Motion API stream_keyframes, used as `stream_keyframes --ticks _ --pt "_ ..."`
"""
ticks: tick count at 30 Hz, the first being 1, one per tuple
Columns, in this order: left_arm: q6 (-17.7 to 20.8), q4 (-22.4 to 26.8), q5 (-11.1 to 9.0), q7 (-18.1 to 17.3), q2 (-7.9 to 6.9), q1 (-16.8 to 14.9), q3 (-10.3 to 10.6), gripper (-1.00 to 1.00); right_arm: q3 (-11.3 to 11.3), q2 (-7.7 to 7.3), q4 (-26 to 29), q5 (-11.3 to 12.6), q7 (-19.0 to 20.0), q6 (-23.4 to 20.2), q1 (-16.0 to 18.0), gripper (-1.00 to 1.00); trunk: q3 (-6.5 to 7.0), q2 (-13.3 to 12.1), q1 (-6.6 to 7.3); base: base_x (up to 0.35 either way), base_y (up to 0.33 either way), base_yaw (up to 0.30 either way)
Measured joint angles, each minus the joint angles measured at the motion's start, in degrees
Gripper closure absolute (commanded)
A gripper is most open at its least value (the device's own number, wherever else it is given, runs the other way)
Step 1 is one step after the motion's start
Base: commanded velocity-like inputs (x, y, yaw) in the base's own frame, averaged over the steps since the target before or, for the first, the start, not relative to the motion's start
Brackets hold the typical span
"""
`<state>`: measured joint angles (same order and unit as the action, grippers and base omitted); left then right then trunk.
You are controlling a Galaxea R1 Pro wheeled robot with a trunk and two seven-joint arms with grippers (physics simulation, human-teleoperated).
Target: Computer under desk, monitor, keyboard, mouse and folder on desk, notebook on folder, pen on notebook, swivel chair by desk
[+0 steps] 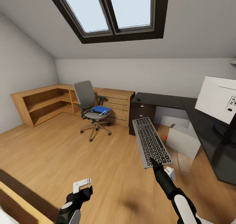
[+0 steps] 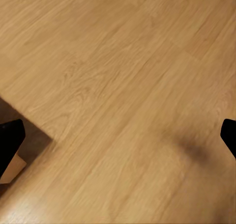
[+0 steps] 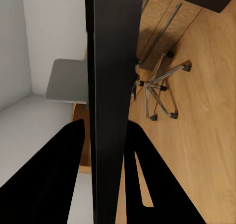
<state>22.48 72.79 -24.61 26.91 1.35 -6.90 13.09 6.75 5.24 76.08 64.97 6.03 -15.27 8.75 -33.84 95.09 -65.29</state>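
Observation:
My right gripper [image 1: 153, 160] is shut on the near end of the grey keyboard [image 1: 150, 141], holding it in the air over the floor; in the right wrist view the keyboard [image 3: 110, 76] is a dark edge-on slab between my black fingers [image 3: 54, 184]. The black-topped desk [image 1: 164, 101] runs along the right, with the white-backed monitor [image 1: 218, 97] on it and the silver computer [image 1: 182, 139] beneath. The grey swivel chair [image 1: 89, 101] stands by the shelving, the blue folder [image 1: 100, 110] and white pen [image 1: 103, 112] on its seat. My left gripper [image 1: 82, 185] hangs open, low over bare floor.
Light wooden low shelving [image 1: 46, 102] and wooden drawers [image 1: 119, 102] line the far wall. A dark drawer unit [image 1: 142, 114] sits under the desk's left end. A wooden furniture edge [image 1: 19, 201] crosses the lower left corner. Open wood floor [image 2: 123, 86] spreads between me and the chair.

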Motion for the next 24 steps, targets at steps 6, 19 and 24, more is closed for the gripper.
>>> stream_keyframes --ticks 6,19,24 --pt "0.0 0.0 0.0 0.0 0.02 0.0 0.0 -1.0 0.0 -0.02 0.0 0.0 0.0 0.9 0.0 1.0 -0.03 0.0 0.0 0.321 0.0 -0.003" --pt "0.0 -0.1 0.0 0.0 0.06 0.0 0.1 -1.0 0.1 -0.2 0.2 0.0 0.1 1.0 0.0 1.0 -0.61 -0.8 0.43 0.316 0.01 -0.073" --pt "0.0 0.0 -0.2 -0.2 0.01 0.0 0.0 -1.0 0.1 -0.26 1.1 0.1 0.1 1.0 0.0 1.0 0.14 -2.8 1.5 0.067 0.044 -0.014"
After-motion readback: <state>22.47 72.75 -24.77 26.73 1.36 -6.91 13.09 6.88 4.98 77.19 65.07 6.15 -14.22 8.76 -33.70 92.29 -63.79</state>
